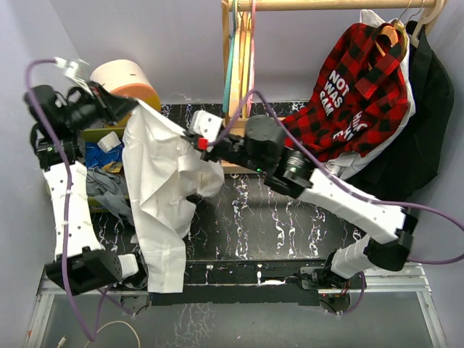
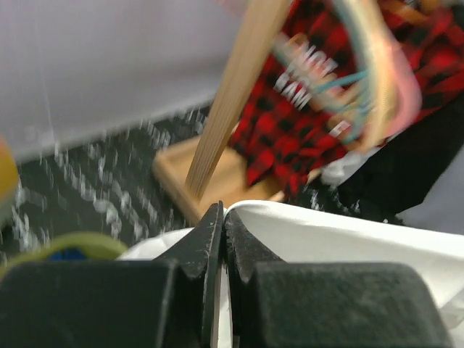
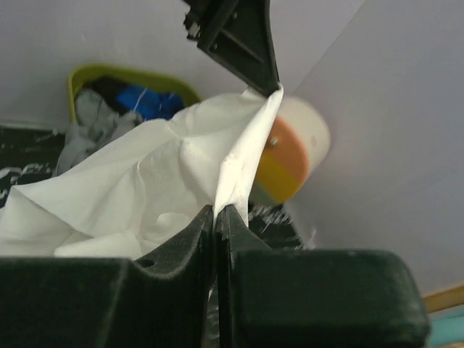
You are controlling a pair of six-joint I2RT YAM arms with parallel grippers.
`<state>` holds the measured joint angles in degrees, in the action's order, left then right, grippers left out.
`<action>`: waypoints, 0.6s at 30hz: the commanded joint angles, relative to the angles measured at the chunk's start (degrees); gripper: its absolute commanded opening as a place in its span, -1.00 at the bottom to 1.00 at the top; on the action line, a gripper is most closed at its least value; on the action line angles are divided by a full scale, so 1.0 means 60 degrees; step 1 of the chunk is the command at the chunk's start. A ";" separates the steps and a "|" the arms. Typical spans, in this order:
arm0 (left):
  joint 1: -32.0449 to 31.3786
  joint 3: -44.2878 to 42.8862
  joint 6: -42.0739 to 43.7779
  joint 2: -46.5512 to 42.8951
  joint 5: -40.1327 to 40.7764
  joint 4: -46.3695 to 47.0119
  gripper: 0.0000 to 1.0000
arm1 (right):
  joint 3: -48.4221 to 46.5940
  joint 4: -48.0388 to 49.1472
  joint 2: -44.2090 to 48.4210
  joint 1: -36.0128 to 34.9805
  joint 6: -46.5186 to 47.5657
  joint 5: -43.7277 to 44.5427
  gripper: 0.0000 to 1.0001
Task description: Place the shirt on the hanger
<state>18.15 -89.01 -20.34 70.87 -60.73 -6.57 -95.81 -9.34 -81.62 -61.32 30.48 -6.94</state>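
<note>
Pinched shut on the shirt [image 1: 163, 196] with both left gripper [image 2: 222, 225] and right gripper [image 3: 216, 217], top edge pulled tight between, rest drooping below. Pink hanger [image 1: 252, 43] just past right gripper, hanging straight down, farther from left.

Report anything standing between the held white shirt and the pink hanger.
In the top view, the wooden upright post and the teal plastic hanger stand between the thin white button-up shirt and the thin pink plastic hanger, which hangs beyond both.
</note>
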 commanded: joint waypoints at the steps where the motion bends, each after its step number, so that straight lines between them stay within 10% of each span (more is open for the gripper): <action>1: -0.0463 0.1029 0.3801 0.0224 0.2368 -0.3589 -1.00 | 0.1273 0.0971 -0.0351 0.1024 -0.2654 -0.0522 -0.84; 9: -0.0682 0.1340 0.4623 0.2081 0.5150 -0.4401 -0.95 | 0.2389 0.2045 -0.1582 0.1631 -0.4376 -0.1115 -0.84; 13: -0.1029 0.0334 0.4844 0.2523 0.5652 -0.5661 0.00 | 0.2418 0.3049 -0.2325 0.2401 -0.6733 -0.1756 -0.84; 15: -0.1202 -0.0241 0.5405 0.2477 0.6318 -0.6416 0.88 | 0.2296 0.3354 -0.2684 0.2578 -0.7325 -0.1766 -0.84; 18: -0.1296 -0.1857 0.6086 0.2555 0.7832 -0.7973 0.94 | 0.1604 0.3098 -0.3507 0.2588 -0.7644 -0.1006 -0.84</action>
<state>11.81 -87.66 9.15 88.97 -25.47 -41.91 -80.38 3.68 -97.95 -46.98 -6.48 -15.81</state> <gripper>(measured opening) 0.956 0.084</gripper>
